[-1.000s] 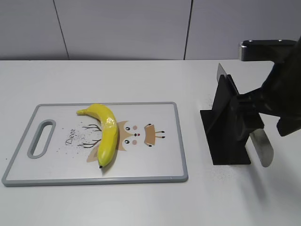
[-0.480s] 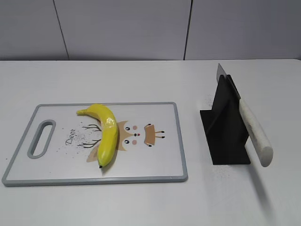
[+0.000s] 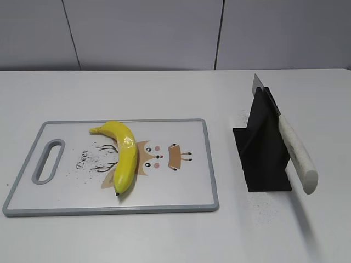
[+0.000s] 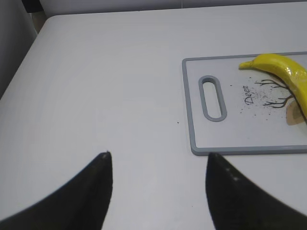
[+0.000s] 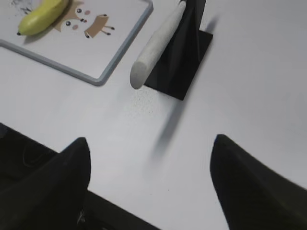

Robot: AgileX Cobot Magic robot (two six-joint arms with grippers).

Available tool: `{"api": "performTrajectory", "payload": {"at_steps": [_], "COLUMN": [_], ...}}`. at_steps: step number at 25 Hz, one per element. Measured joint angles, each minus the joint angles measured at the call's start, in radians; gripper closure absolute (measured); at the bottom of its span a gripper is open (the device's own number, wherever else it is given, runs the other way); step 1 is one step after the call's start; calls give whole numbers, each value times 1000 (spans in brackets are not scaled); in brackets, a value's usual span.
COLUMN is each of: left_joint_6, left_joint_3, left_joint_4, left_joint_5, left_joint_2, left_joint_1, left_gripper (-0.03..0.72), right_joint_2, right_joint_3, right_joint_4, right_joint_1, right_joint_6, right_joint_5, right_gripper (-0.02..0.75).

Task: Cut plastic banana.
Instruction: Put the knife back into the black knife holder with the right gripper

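Note:
The plastic banana (image 3: 126, 153) is glossy yellow and curved. It lies on a white cutting board (image 3: 186, 186) with a grey rim, stem toward the back. It also shows in the left wrist view (image 4: 288, 72) and the right wrist view (image 5: 42, 17). A knife with a white handle (image 3: 297, 153) rests slanted in a black stand (image 3: 263, 150), handle pointing forward; both show in the right wrist view, the handle (image 5: 156, 45) over the stand (image 5: 184, 57). My left gripper (image 4: 156, 160) is open and empty over bare table left of the board. My right gripper (image 5: 151, 146) is open and empty, in front of the stand. Neither gripper shows in the exterior view.
The cutting board (image 4: 230, 143) has a handle slot (image 4: 212, 98) at its left end and a deer drawing in the middle. The white table's front edge (image 5: 57, 148) runs under my right gripper. A grey wall stands behind the table.
The right arm, which was at the knife stand one second ago, has withdrawn out of the exterior view. The knife stays in the stand. The banana has not moved.

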Motion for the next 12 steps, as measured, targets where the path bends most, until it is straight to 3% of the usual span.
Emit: {"api": "performTrajectory", "payload": {"at_steps": [12], "left_joint_6": [0], "left_joint_3": [0], "left_joint_4": [0], "left_joint_5": [-1], "left_joint_2": [0], "left_joint_1": [0], "left_gripper": [99], "right_joint_2": [-202], "right_joint_3": [23], "right_joint_4": [4], "right_joint_1": [0], "right_joint_6": [-1], "right_joint_5": [33], "right_gripper": [194]}}
